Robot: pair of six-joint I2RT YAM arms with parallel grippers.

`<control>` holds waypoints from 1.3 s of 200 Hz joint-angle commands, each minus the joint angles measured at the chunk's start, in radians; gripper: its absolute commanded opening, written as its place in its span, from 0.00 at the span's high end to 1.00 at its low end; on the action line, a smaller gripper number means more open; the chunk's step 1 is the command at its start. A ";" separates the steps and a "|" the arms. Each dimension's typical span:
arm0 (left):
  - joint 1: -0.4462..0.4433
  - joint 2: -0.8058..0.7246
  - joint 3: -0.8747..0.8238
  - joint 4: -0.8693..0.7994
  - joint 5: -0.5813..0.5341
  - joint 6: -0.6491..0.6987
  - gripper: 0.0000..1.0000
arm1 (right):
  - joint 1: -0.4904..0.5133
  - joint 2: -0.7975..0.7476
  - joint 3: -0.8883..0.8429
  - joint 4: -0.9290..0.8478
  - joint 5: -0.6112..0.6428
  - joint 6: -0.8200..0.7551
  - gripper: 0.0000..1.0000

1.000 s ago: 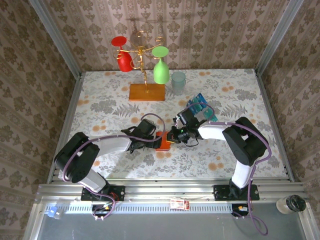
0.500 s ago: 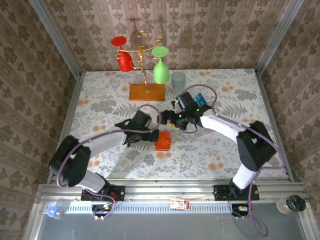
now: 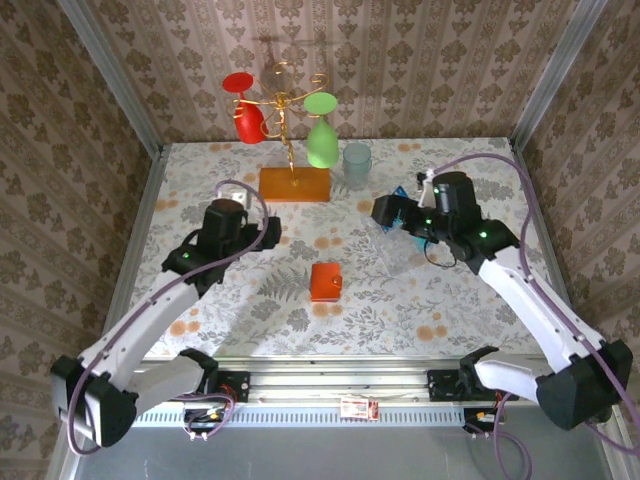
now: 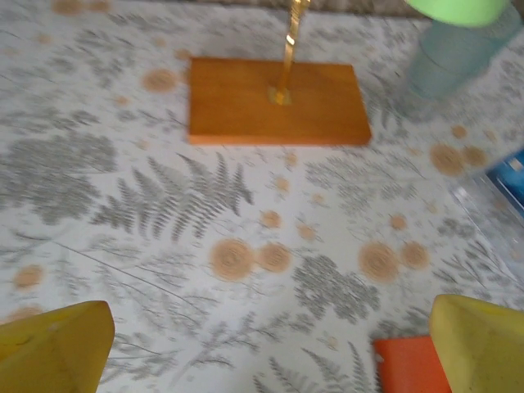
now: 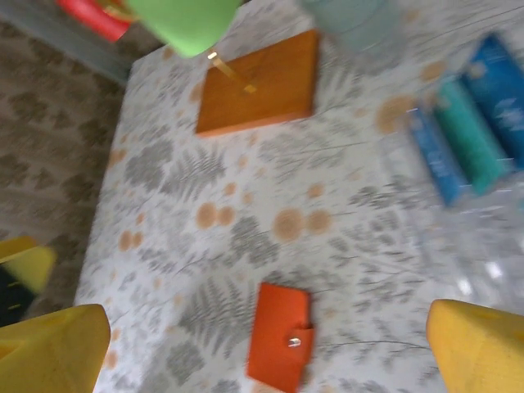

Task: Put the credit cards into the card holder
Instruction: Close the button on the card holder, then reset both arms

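The left pincer (image 4: 266, 360) hangs above the worktop (image 4: 123, 213) with its yellow fingertips (image 4: 53, 348) spread wide and nothing between them. At the lower right of its wrist view, a corner of the orange-red card holder (image 4: 412, 364) shows just inside the right-hand fingertip. Further out stand the orange-brown wooden base (image 4: 278, 100) with its gold stem, and beyond that a pale blue-green cup (image 4: 458, 53).

The right pincer (image 5: 264, 352) is also fully open and holds nothing. The card holder (image 5: 278, 336) lies flat on the worktop below it, closed (its small snap faces up). Up and to the right sit the credit cards (image 5: 471, 135), two blue and one teal side by side. They seem to stand in a clear plastic rack, though the blur makes that hard to tell.

From above, the card holder (image 3: 325, 282) lies alone near the middle of the floral worktop (image 3: 200, 190), well apart from both pincers, the left arm to its upper left and the right arm to its upper right. A blue card edge (image 3: 400, 192) peeks out beside the right wrist. At the back, the gold stand (image 3: 285, 100) carries a red glass (image 3: 243, 100) and a green glass (image 3: 320, 140).
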 commanded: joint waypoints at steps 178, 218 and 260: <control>0.299 -0.158 -0.525 0.614 -0.231 0.312 0.00 | -0.143 -0.174 -0.570 0.463 0.702 -0.285 0.00; 0.322 0.047 -0.534 0.806 -0.219 0.355 0.00 | -0.182 -0.053 -0.546 0.582 0.728 -0.341 0.00; 0.338 0.184 -0.516 0.914 -0.190 0.396 0.00 | -0.219 0.040 -0.580 0.721 0.726 -0.360 0.00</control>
